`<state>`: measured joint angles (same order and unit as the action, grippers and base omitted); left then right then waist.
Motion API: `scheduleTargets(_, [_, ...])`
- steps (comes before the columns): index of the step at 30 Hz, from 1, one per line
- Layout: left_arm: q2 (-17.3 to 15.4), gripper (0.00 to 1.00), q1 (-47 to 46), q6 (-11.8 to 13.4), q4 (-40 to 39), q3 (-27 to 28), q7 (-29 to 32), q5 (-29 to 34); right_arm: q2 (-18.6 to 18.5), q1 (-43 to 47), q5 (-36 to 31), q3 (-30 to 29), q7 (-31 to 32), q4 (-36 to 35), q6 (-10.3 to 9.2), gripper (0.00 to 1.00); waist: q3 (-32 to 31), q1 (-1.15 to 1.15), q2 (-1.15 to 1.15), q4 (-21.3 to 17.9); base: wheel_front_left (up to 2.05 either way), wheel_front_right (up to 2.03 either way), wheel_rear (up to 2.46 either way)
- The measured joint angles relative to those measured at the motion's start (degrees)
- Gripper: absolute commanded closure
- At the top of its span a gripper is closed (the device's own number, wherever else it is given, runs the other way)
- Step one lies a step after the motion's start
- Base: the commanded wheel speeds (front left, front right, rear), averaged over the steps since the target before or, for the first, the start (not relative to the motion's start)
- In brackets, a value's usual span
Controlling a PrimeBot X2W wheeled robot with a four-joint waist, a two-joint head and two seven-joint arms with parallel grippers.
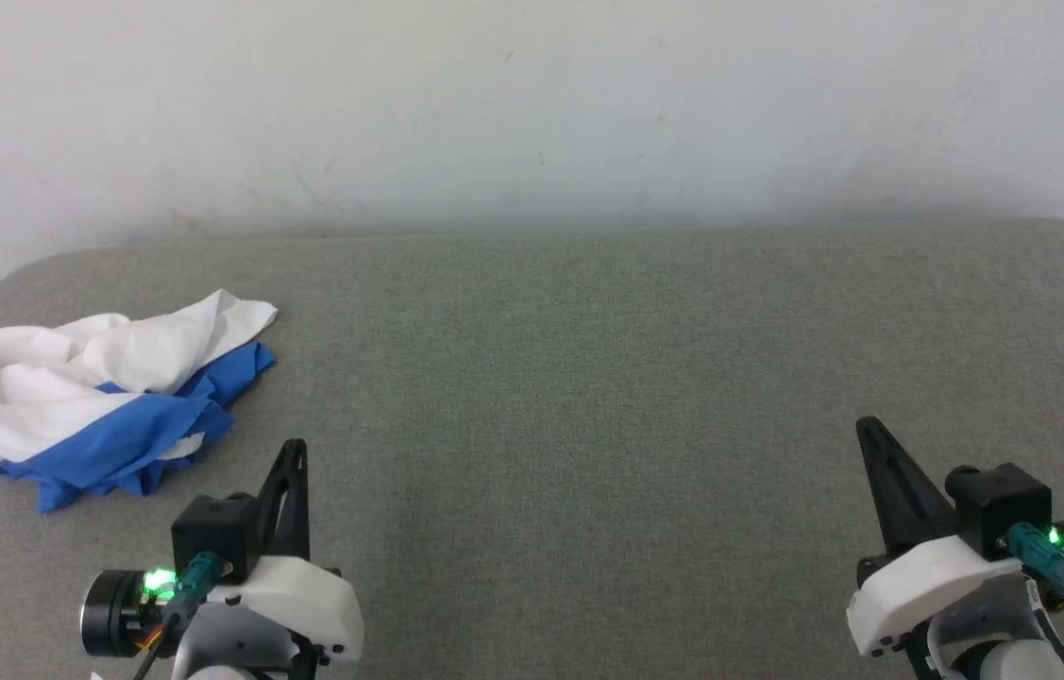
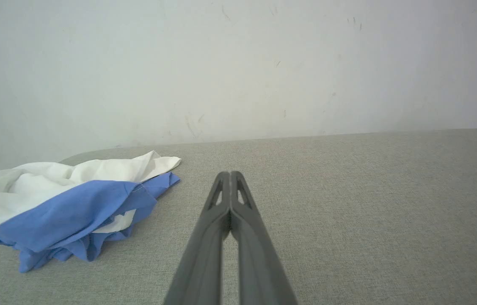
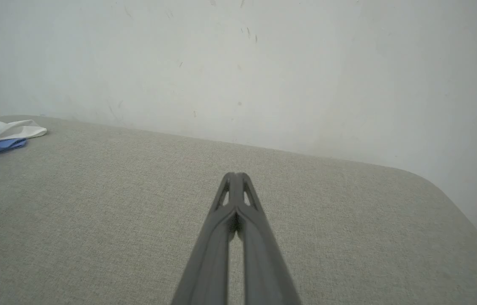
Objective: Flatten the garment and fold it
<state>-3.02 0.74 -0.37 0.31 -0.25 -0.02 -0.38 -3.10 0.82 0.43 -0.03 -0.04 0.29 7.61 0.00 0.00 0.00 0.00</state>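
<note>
So the garment [image 1: 107, 387] is just a crumpled wad, white on top with blue bunched underneath. It's sitting way over at the left end of the grey fabric-covered worktop [image 1: 588, 378], right by the rounded corner. Biggest worry imo: a grab into that heap could catch several layers at once, so it would lift as a lump instead of opening out. Any drag toward the left could also slide part of it over the rim, since it lies so close to that edge. The cloth top might grip the fabric and bunch it when pulled, too. The left end effector [image 1: 294, 451] is near the heap, fingers pressed together, holding nothing. The right end effector [image 1: 869, 427] is well apart on the other side, also pinched closed and empty. Loads of bare surface in the middle and right to spread it on, and the wall [image 1: 532, 113] runs along the far edge.
</note>
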Motion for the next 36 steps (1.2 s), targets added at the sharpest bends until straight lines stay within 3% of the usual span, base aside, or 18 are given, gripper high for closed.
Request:
scheduleTargets(24, [0.00,1.00,0.00,-0.01,0.01,-0.01,0.00,0.00,0.00,0.00,0.00,0.00,0.00,0.00,0.00,1.00,0.00,0.00,0.00,0.00,0.00,0.00,0.00])
scheduleTargets(25, [-0.01,0.00,0.02,-0.02,0.03,-0.05,0.00,-0.01,-0.03,0.04,0.02,0.00,0.00,0.05,0.01,0.00,0.00,0.00,0.00,0.00,0.00,0.00,0.00])
scheduleTargets(36, [-0.01,0.00,0.04,0.01,0.13,-0.40,-0.59,-0.18,-0.07,0.08,0.13,-0.33,-0.58,0.46,0.01,0.00,0.07,0.00,0.00,0.02,0.00,0.00,0.00])
